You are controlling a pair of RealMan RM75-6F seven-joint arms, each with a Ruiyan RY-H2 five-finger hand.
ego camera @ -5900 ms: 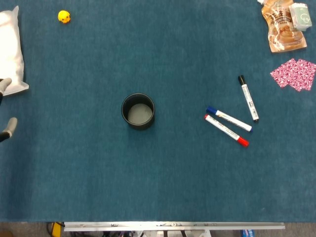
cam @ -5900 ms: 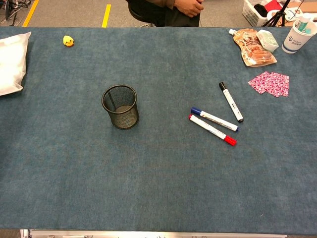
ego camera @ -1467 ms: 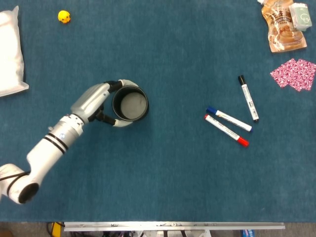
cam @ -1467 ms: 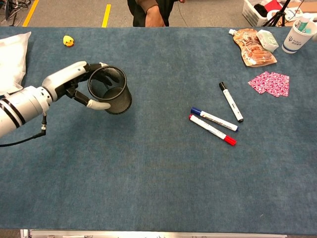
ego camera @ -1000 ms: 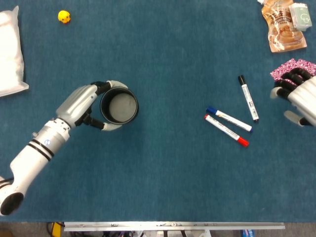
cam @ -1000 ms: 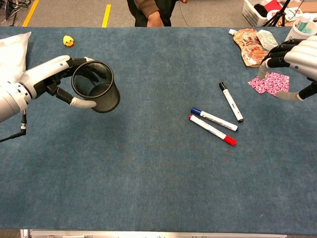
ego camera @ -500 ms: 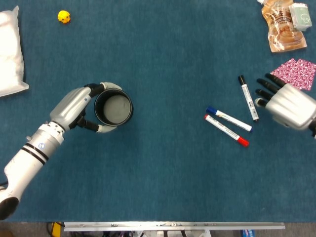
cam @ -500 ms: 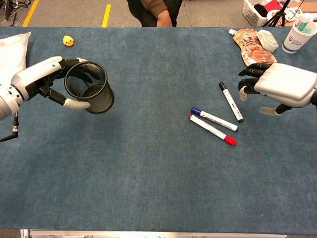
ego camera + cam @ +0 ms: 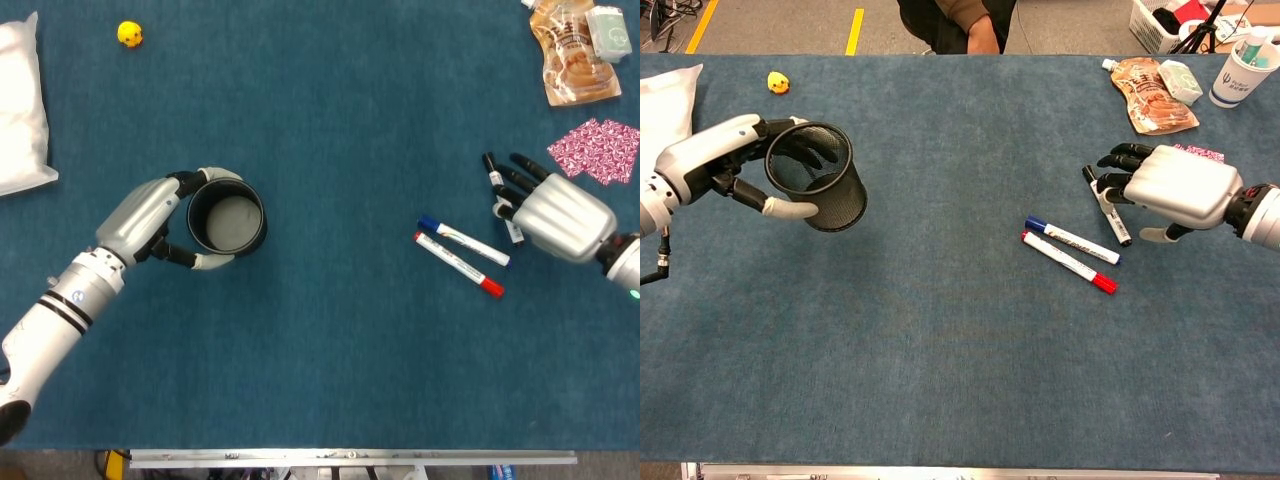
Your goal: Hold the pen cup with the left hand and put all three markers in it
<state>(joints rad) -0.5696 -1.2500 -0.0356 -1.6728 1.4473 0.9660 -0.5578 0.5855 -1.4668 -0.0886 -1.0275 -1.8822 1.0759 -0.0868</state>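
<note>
Three markers lie well to the right of the pen cup (image 9: 816,190), none yet inside: the black-capped marker (image 9: 1107,207) farthest from the cup, with the blue-capped marker (image 9: 1072,240) and the red-capped marker (image 9: 1068,262) side by side nearer it. They look light, stiff and smooth, likely to roll on the blue table cover (image 9: 960,350), so pinch the black one mid-barrel, not at the cap. Your right hand (image 9: 1170,188) hovers over that marker, fingers spread and holding nothing. Your left hand (image 9: 725,160) grips the mesh cup by its rim and wall, tilted, mouth mostly up and slightly away from the markers; the mesh looks light but firm, so a steady grip should do. Beyond the markers from the cup sit a pink patterned cloth (image 9: 595,150) and a snack pouch (image 9: 1152,97).
</note>
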